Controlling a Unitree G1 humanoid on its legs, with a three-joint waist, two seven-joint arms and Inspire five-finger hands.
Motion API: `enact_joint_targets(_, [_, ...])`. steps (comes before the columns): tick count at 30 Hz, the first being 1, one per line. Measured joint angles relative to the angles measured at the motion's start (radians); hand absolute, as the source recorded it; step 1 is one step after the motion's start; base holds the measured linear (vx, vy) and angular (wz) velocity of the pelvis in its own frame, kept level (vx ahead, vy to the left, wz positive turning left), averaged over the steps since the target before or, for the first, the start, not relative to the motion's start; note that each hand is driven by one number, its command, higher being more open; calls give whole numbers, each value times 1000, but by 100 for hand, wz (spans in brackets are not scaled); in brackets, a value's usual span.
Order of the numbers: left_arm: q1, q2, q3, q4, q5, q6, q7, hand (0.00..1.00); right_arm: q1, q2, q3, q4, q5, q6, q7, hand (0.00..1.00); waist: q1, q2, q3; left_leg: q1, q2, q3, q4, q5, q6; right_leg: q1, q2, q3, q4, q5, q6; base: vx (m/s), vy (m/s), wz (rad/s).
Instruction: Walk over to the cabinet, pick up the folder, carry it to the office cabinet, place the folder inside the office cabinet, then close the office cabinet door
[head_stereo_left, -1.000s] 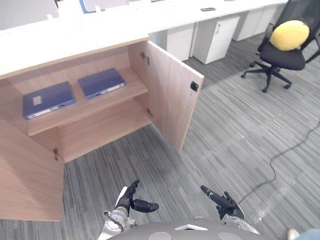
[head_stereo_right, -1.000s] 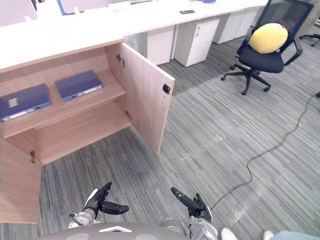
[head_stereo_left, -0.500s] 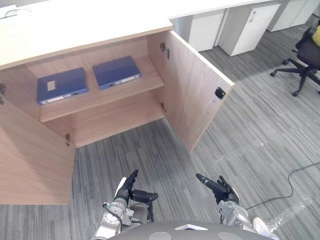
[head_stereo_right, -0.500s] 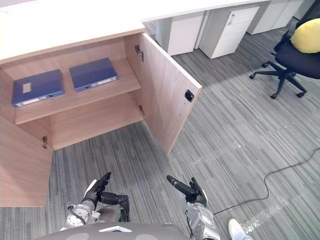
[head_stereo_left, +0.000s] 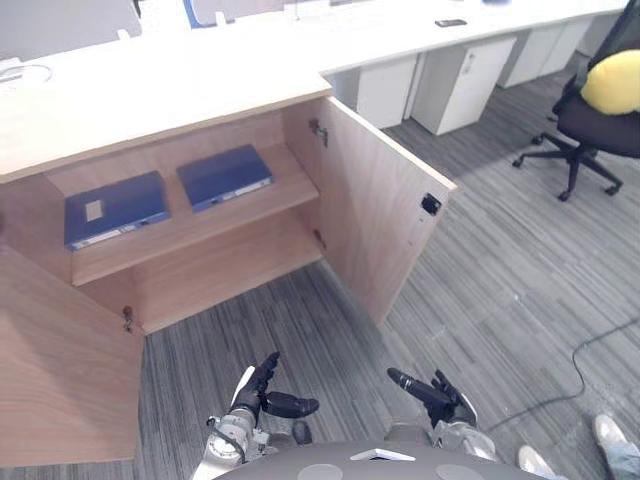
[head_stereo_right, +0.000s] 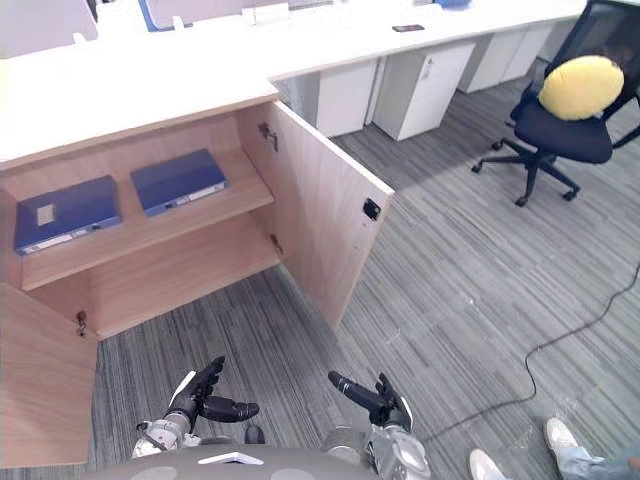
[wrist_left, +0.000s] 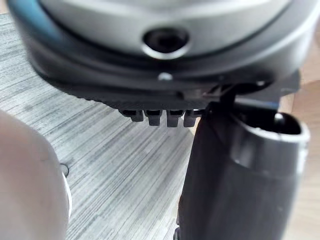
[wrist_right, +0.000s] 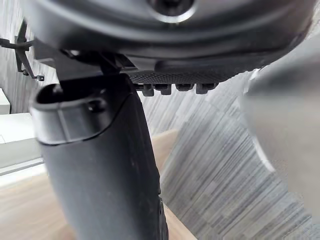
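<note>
**Folders on the shelf, both hands empty**

The wooden cabinet (head_stereo_left: 150, 120) stands wide open across grey carpet (head_stereo_left: 480, 290); its right door (head_stereo_left: 385, 225) swings out toward the robot and its left door (head_stereo_left: 60, 370) hangs open near the left arm. A black office chair (head_stereo_left: 590, 125) with a yellow cushion (head_stereo_left: 612, 82) sits well apart on the right; a person's shoe (head_stereo_left: 608, 432) shows at the lower corner.

Two blue folders lie flat on the upper shelf, the left folder (head_stereo_left: 115, 208) just beside the right folder (head_stereo_left: 225, 176), not touching.

The left hand (head_stereo_left: 258, 385) and right hand (head_stereo_left: 440, 392) hang low over the carpet, fingers straight and spread, holding nothing.

Either folder looks stiff, boxy and moderately heavy, with smooth covers likely to slip. The labelled spine edge faces outward, so it seems the best hold: thumb on top, fingers beneath, sliding the folder off the shelf lip first.
</note>
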Motion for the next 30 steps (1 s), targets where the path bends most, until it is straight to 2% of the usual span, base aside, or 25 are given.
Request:
enact_joint_targets(2, [-1, 3, 13, 11, 0, 0, 11, 100, 0, 1, 4, -1, 1, -2, 0, 100, -5, -2, -2, 3, 2, -24, 7, -5, 3, -23, 6, -1, -18, -61, 13, 94, 11, 44])
enact_joint_targets(3, [-3, 1, 34, 24, 0, 0, 16, 100, -2, 2, 8, -2, 1, -2, 1, 100, -9, -1, -1, 1, 9, -45, 20, -9, 4, -28, 16, -1, -97, -89, 19, 122, -53, 51])
enact_joint_targets(5, [-12, -4, 58, 43, 0, 0, 23, 100, -2, 4, 13, -3, 2, -2, 0, 100, -8, 0, -2, -6, 26, -68, 43, -16, -13, -18, 44, 25, -285, -89, 28, 101, -71, 46])
enact_joint_targets(7, [-18, 0, 87, 61, 2, 1, 28, 100, 10, 13, 12, -28, 2, 3, 0, 100, -4, -2, -3, -20, 48, -112, 88, -41, -44, 7, 65, 50, -480, -69, 53, 119, -178, 46])
enact_joint_targets(8, [-17, 1, 99, 62, 3, 1, 30, 100, 27, 20, 9, -64, 2, 9, 0, 100, -4, -10, -8, -27, 50, -132, 102, -52, -58, 21, 63, 54, -544, -52, 65, 133, -299, 76])
enact_joint_targets(9, [-10, 3, 126, 59, 4, 1, 31, 100, 65, 31, -8, -156, 2, 25, -2, 100, -4, -38, -26, -41, 40, -168, 117, -77, -84, 42, 48, 58, -609, -24, 91, 115, -301, 76])
enact_joint_targets(10, [-10, 7, 138, 53, 4, 1, 32, 100, 77, 32, -16, -192, 2, 27, -3, 100, -2, -56, -36, -45, 32, -178, 119, -85, -95, 50, 37, 50, -627, -14, 94, 137, -382, 72])
enact_joint_targets(11, [-6, 15, 160, 48, 5, 1, 34, 100, 83, 29, -39, -246, 2, 33, -4, 100, 6, -89, -57, -48, 23, -188, 123, -96, -108, 57, 24, 42, -650, 37, 124, 166, -392, 54])
enact_joint_targets(12, [-5, -8, 178, 54, 4, 10, 41, 100, 76, 3, -103, -312, 2, 37, -13, 100, 12, -61, -68, -59, 57, -206, 131, -104, -124, 66, 52, -1, -652, 21, 105, 170, -368, 46])
enact_joint_targets(13, [1, -18, 179, 54, 4, 9, 40, 100, 65, -12, -137, -341, 3, 36, -18, 100, 14, -45, -76, -64, 70, -217, 130, -102, -128, 69, 65, -13, -660, 18, 100, 180, -279, 45])
enact_joint_targets(14, [15, -32, 179, 54, 3, 8, 37, 100, 25, -62, -207, -369, 5, 28, -20, 100, 16, -16, -89, -69, 89, -237, 117, -99, -140, 81, 90, -40, -685, 19, 94, 194, -226, 37])
enact_joint_targets(15, [20, -35, 179, 55, -1, 9, 32, 100, -20, -125, -259, -368, 5, 23, -24, 100, 17, -1, -91, -67, 107, -260, 91, -87, -156, 92, 111, -58, -702, 26, 84, 195, -210, 39])
enact_joint_targets(19, [31, -23, 195, 56, -10, 11, 20, 100, -106, -280, -361, -351, 5, 21, -39, 100, 13, -12, -88, -44, 137, -295, 26, -44, -182, 129, 144, -94, -749, 31, 76, 169, -124, 27])
enact_joint_targets(24, [25, -3, 188, 56, -19, 6, 9, 100, -228, -436, -361, -228, 4, 20, -40, 100, 7, -38, -86, -20, 115, -315, 20, -43, -181, 185, 128, -104, -795, 34, 73, 85, 17, 12])
enact_joint_targets(30, [28, 8, 180, 67, -63, 5, 5, 100, -340, -471, -264, -157, 3, 20, -57, 100, 9, -43, -83, -24, 91, -335, 19, -33, -165, 196, 105, -120, -809, 60, 74, -6, 39, 13])
